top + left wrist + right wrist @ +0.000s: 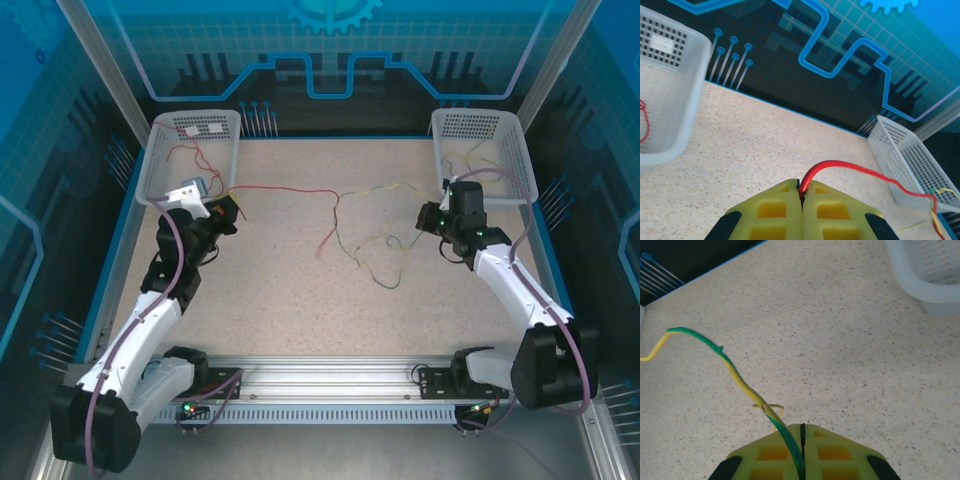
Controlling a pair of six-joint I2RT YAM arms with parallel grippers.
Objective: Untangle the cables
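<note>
L tool (222,212) sits at the left of the worktop (280,300), just beside the left basket (160,140). Its yellow pads (780,205) are pressed together, pinching the red cable (840,164), which arcs up from btwn them & runs off to the right. In the top view this cable crosses the worktop to the tangle (340,205) near the centre, where red meets yellow & green strands.

R tool (430,222) is on the right, near the right basket (520,150). Its pads are closed on the yellow-green cable (735,372), which rises from the grip & bends left. More yellow-green loops lie on the worktop btwn the 2 tools. A 2nd red strand (190,155) lies in the left basket.
</note>
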